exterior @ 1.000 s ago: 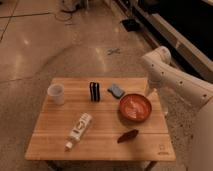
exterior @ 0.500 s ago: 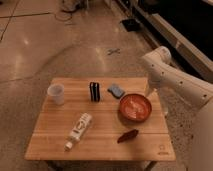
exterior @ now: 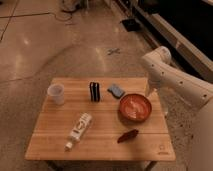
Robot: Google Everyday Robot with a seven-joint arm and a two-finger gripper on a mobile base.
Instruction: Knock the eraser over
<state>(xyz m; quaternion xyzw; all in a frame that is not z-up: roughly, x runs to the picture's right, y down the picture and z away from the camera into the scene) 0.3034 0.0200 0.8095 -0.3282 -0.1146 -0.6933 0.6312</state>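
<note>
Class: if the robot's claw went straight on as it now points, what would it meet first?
The claw points down by the far edge of the wooden table; it would probably meet the tabletop beside the round red bowl, though depth is unclear.

White cup (exterior: 56, 93) stands back-left on the wooden tabletop (exterior: 105, 147), and there's a blue-grey pad (exterior: 116, 90) by the back edge. Red bowl (exterior: 135, 107) sits right, with a dark red object (exterior: 128, 135) just in front of it. A white bottle (exterior: 79, 130) lies front-left.

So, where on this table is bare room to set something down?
Bare wood lies between the white cup and the eraser, left of the lying bottle, and at the front right corner past the dark red object. Crowded: blue-grey pad, red bowl, with the gripper beside the bowl's far right rim.
</note>
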